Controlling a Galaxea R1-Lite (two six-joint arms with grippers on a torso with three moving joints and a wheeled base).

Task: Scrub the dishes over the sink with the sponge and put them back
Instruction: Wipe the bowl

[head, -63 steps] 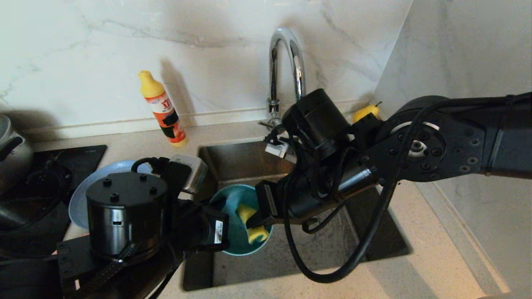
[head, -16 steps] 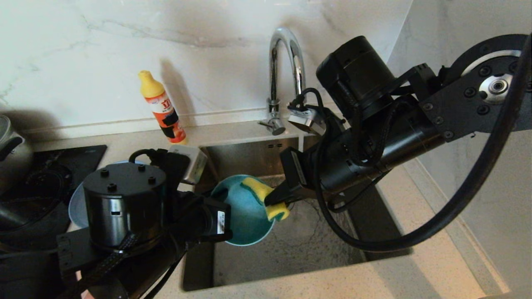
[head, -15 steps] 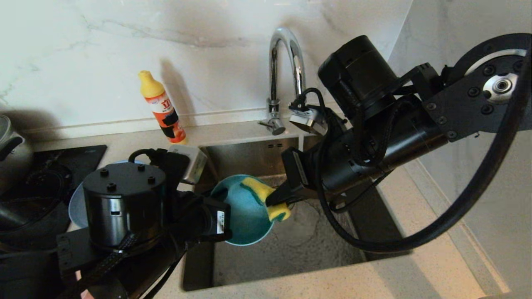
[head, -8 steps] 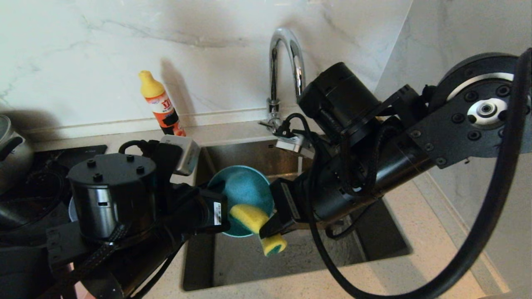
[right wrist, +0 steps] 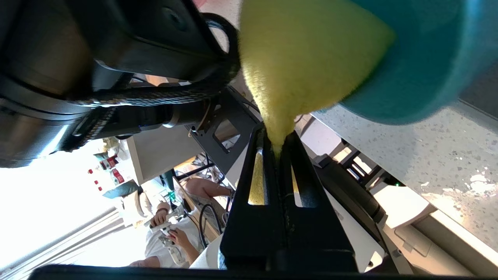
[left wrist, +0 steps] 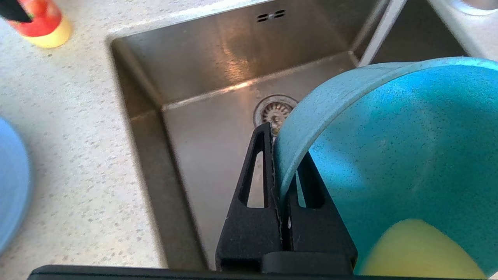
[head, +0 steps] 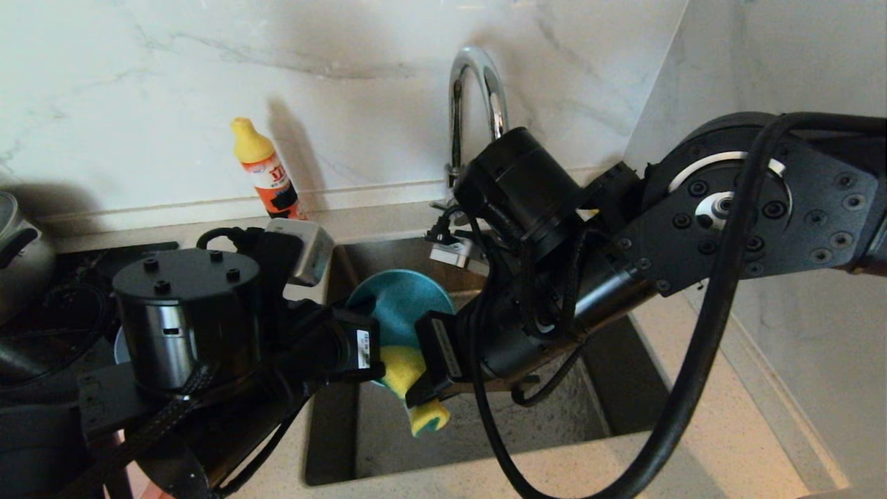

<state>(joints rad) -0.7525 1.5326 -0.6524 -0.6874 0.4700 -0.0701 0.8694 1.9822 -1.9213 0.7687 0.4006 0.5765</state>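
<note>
Head view: the sink point(head: 554, 416) is set into the counter point(head: 727, 388) near its right corner, below the faucet point(head: 475, 90). A teal bowl point(head: 402, 305) is held tilted over the sink's left half, its rim pinched by the left gripper point(left wrist: 281, 163). The sponge point(head: 409, 388) is squeezed flat in the right gripper point(right wrist: 277, 147) and pressed against the bowl's lower edge. A slip is judged possible: the thin rim grip could be levered loose by scrubbing pressure, and the bowl dropped into the sink.
</note>
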